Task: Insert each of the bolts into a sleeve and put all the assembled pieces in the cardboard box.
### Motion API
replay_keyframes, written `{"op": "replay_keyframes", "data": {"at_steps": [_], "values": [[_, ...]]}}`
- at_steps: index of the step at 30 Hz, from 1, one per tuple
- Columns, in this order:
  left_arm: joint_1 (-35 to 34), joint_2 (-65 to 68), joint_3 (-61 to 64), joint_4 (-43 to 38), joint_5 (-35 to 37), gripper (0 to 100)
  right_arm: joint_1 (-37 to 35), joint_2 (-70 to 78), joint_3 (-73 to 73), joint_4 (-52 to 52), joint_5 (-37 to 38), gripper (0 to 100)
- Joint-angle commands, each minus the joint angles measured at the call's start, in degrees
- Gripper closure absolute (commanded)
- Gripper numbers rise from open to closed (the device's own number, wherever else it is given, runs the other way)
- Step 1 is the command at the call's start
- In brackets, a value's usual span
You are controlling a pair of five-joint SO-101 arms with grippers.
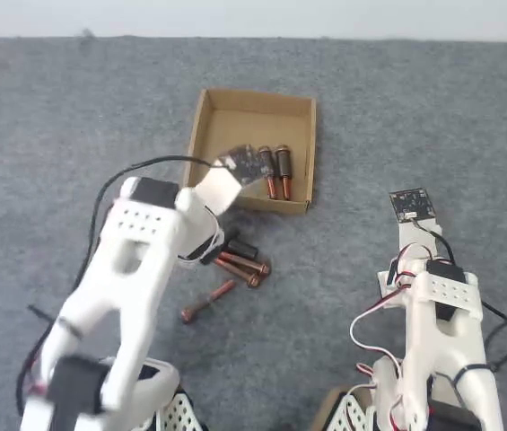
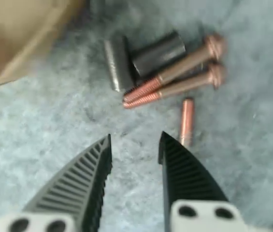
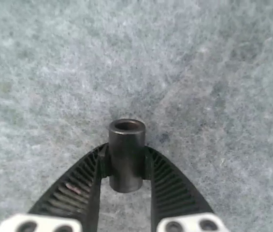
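Note:
My left gripper [image 2: 135,144] hangs open just above the carpet, nothing between its fingers. Ahead of it lie two copper bolts [image 2: 175,79] side by side, touching two dark sleeves [image 2: 141,58]. A third bolt [image 2: 187,118] lies beside one fingertip. The same bolts [image 1: 240,265] and the loose one [image 1: 206,301] lie in front of the cardboard box [image 1: 208,112]. Two assembled pieces [image 1: 274,171] rest inside the box by its front wall. My right gripper [image 3: 125,157] is shut on an upright dark sleeve [image 3: 126,140], open end up, over bare carpet.
Grey carpet covers the whole table. The box corner [image 2: 20,43] sits close to the left gripper. The right arm [image 1: 437,305] stands well to the right of the box and the loose parts.

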Motion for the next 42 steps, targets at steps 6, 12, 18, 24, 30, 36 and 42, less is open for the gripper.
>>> {"op": "replay_keyframes", "data": {"at_steps": [6, 12, 18, 24, 30, 36, 42], "values": [[7.03, -26.55, 10.51, 1.41, 15.47, 99, 0.66, -2.42, -0.35, -0.92, 0.79, 99.2], [5.27, -27.87, 16.04, 1.05, 26.11, 99, 0.66, -2.42, -0.26, -0.84, 0.79, 99.2], [4.57, -27.52, 17.80, 4.31, 28.13, 99, 0.75, -2.42, -0.26, -0.84, 0.62, 99.2], [4.75, -11.08, 12.79, 6.07, 28.04, 99, 0.75, -2.42, -0.18, -0.84, 0.53, 99.2], [4.84, 9.23, 4.79, 7.30, 27.16, 99, 0.75, -2.42, -0.18, -0.84, 0.53, 99.2], [9.14, 10.20, 6.02, 6.59, 23.91, 99, 0.75, -2.42, -0.18, -0.84, 0.53, 99.2], [16.88, 10.73, 10.33, 3.08, 22.24, 99, 0.75, -2.42, -0.26, -0.84, 0.79, 99.2]]}}
